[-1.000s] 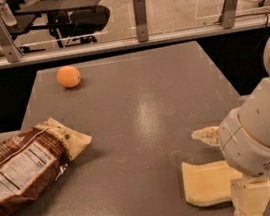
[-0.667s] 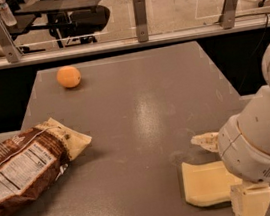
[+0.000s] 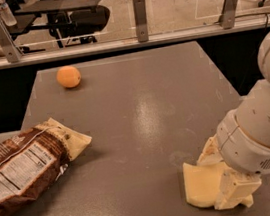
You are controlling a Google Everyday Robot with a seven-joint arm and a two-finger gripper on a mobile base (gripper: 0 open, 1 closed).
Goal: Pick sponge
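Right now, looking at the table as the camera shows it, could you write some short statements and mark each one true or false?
1. The end effector is at the sponge, on the near right part of the table. True.
2. The orange lies right beside the sponge. False: it sits at the far left of the table, well away from the sponge.
3. The brown snack bag lies on the left side of the table. True.
4. The sponge is tucked under the snack bag. False: the two are apart, bag on the left, sponge on the right.
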